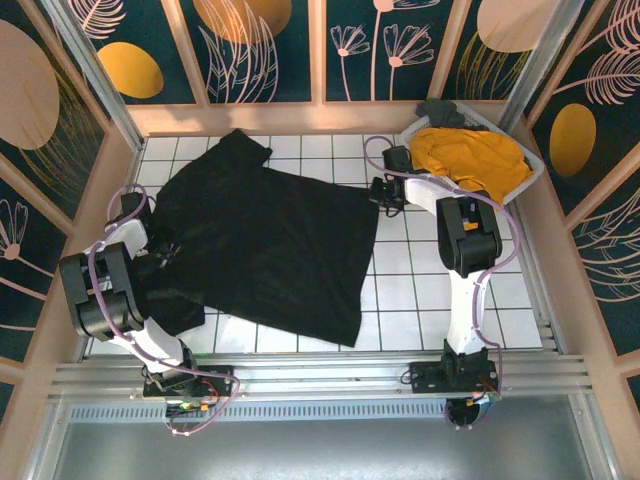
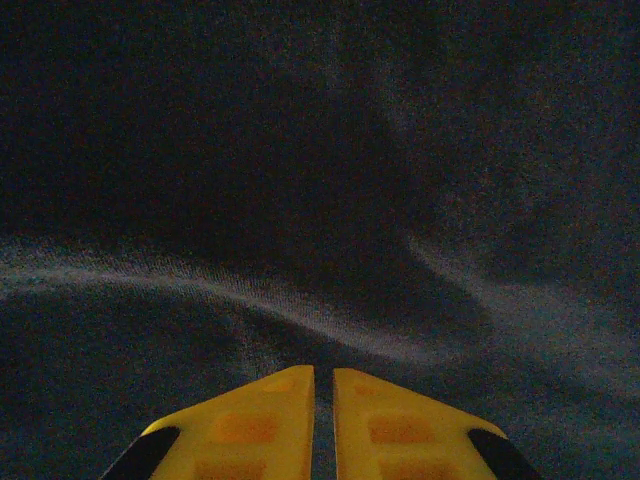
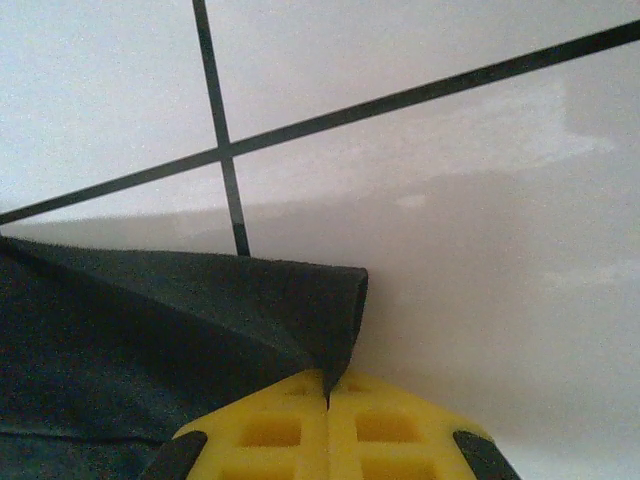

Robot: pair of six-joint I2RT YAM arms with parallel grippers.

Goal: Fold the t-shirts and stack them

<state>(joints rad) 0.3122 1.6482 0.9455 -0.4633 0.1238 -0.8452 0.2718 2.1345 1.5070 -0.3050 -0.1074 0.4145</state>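
Black t-shirt [image 1: 270, 250] cloth is in the right grip only: the right gripper [image 3: 328, 385] has its jaws pressed together on a folded-over corner of the hem. The left gripper [image 2: 323, 375] shows only a thin slit between its fingers, with a ridge of dark fabric passing beyond the fingertips and no cloth pinched. Outward from the grip, the shirt lies spread across the left and middle of the tiled table [image 1: 430, 290], mostly flat but skewed, with one sleeve bunched toward the far edge and no fold made yet. Farther right, the mustard-yellow t-shirt [image 1: 470, 158] sits crumpled in the white basket [image 1: 533, 165] at the far right corner, untouched. By my judgement the task is at its very start: the first fold is being set up, and both folds and the stacking remain.
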